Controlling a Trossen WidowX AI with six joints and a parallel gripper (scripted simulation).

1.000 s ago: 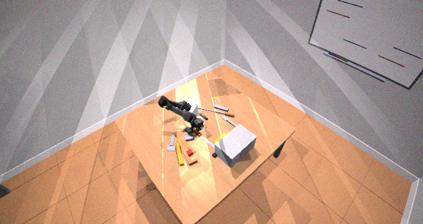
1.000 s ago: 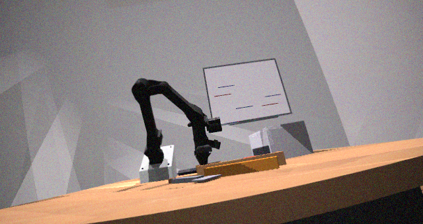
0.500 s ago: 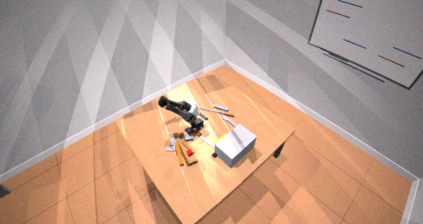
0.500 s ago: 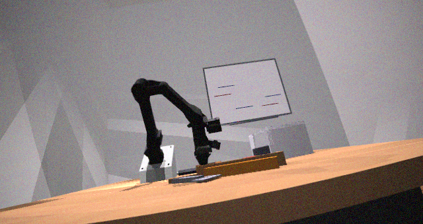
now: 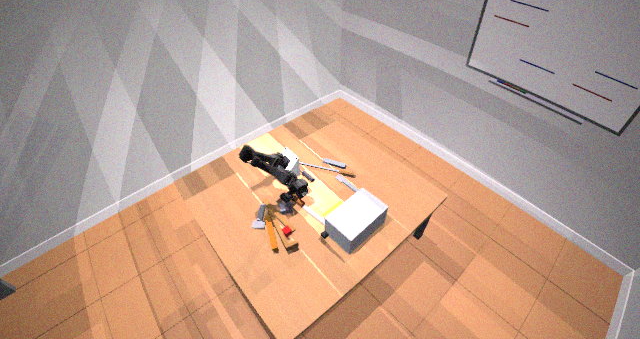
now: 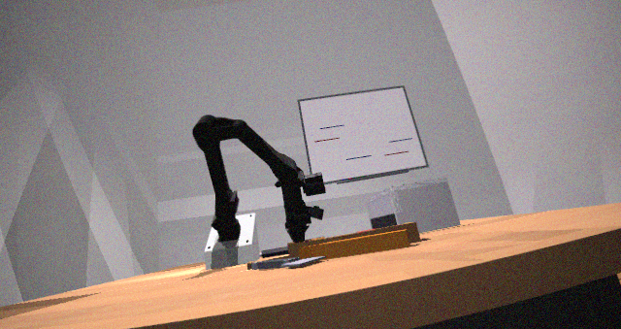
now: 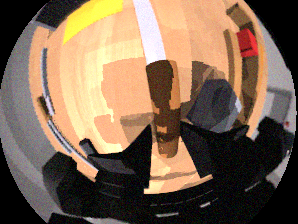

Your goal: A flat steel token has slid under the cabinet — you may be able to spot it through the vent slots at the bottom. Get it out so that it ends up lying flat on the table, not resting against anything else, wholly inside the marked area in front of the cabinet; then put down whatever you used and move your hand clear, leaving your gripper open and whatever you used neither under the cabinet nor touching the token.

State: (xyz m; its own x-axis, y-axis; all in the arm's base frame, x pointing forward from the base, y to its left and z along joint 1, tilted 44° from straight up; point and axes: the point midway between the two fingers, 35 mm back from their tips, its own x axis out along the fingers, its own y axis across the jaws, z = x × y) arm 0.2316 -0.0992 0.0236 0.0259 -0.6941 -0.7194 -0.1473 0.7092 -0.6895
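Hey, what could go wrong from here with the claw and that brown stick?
1. The claw straddles the brown stick without clamping it, so lifting now might drag or drop it.
2. The blue-grey block lies close beside the stick, and a regrasp may shove it.
3. No token shows in the yellow area yet.
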